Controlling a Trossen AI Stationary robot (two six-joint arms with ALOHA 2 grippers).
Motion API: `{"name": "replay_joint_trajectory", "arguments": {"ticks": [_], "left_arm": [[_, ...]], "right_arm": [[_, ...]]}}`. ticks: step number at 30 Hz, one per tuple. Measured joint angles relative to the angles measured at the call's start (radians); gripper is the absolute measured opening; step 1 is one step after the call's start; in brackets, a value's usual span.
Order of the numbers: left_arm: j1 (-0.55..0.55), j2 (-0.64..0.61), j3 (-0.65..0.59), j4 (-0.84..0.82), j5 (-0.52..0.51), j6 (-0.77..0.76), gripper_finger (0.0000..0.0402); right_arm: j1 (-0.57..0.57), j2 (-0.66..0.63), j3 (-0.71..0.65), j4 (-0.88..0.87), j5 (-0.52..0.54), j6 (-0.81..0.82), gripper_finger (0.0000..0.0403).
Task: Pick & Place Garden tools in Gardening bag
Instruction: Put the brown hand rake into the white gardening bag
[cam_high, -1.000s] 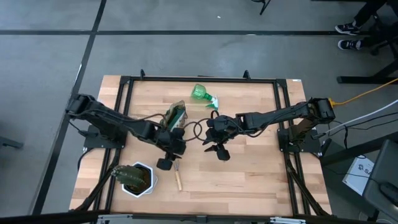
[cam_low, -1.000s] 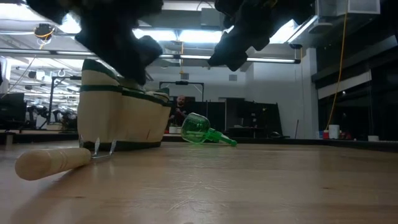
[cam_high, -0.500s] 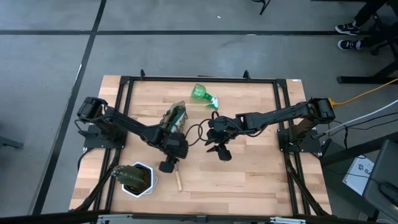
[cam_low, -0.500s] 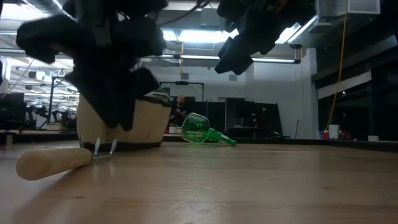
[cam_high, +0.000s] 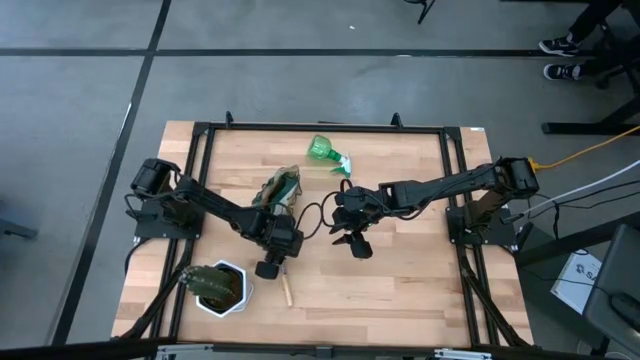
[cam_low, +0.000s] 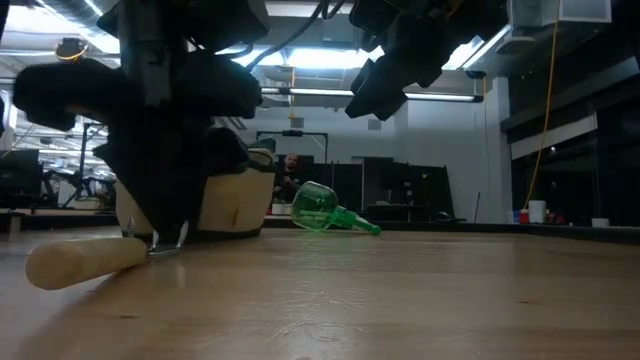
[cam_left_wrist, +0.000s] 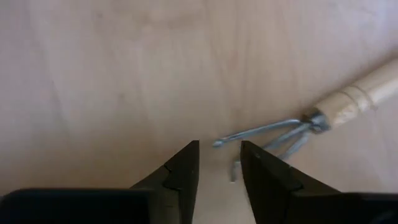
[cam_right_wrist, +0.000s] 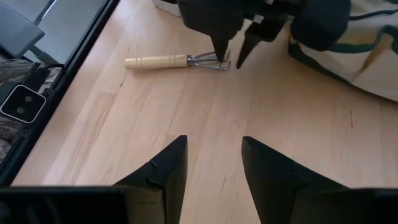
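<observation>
The wooden-handled little rake (cam_left_wrist: 348, 99) lies flat on the table, with its metal tines (cam_left_wrist: 267, 132) toward the cream gardening bag (cam_high: 282, 188). My left gripper (cam_left_wrist: 219, 149) points down just over the tine ends. It is open by a narrow gap, with one fingertip on each side of the tine tips. My right gripper (cam_right_wrist: 211, 158) hangs open and empty above the table's middle (cam_high: 352, 240). A green spray bottle (cam_high: 325, 152) lies on its side beyond the bag. My left gripper comes from above, pointing steeply down, and its two fingertips (cam_right_wrist: 222, 53) straddle the tips of the rake's tines (cam_left_wrist: 217, 144). Whether they touch the tines I cannot tell. The rake lies flat on the table.
A white pot with a green plant (cam_high: 218, 287) stands near the front left, close to the rake's handle end. The bag (cam_low: 235, 200) sits just behind my left gripper. Bare wood stretches to the right and front of my right gripper.
My left gripper has come down toward the table and tipped more steeply downward, ending over the rake's tines. The rake, the bag and the bottle have stayed where they were.
</observation>
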Motion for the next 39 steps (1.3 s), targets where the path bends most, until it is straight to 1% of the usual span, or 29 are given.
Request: {"name": "replay_joint_trajectory", "arguments": {"ticks": [3, 8, 16, 29, 32, 39], "left_arm": [[-0.005, 0.000, 0.000, 0.003, 0.035, -0.006, 0.0083], [-0.008, 0.000, 0.000, 0.011, 0.033, -0.007, 0.0040], [-0.008, 0.000, -0.001, 0.026, 0.009, -0.008, 0.0008], [-0.009, -0.020, -0.001, 0.024, 0.005, -0.021, 0.0003], [-0.013, -0.051, -0.002, 0.018, -0.009, -0.023, 0.0003], [-0.032, -0.158, -0.002, -0.002, -0.091, -0.023, 0.0003]], "right_arm": [[0.000, 0.000, 0.000, 0.000, 0.000, 0.000, 0.0155], [0.000, 0.000, 0.000, 0.001, 0.000, 0.000, 0.0155], [0.000, 0.000, 0.000, 0.001, 0.000, 0.000, 0.0155], [0.000, 0.000, 0.000, 0.001, 0.000, 0.000, 0.0155], [0.000, 0.000, 0.000, 0.001, 0.000, 0.000, 0.0155], [0.000, 0.000, 0.000, 0.002, 0.000, 0.001, 0.0155]]}}
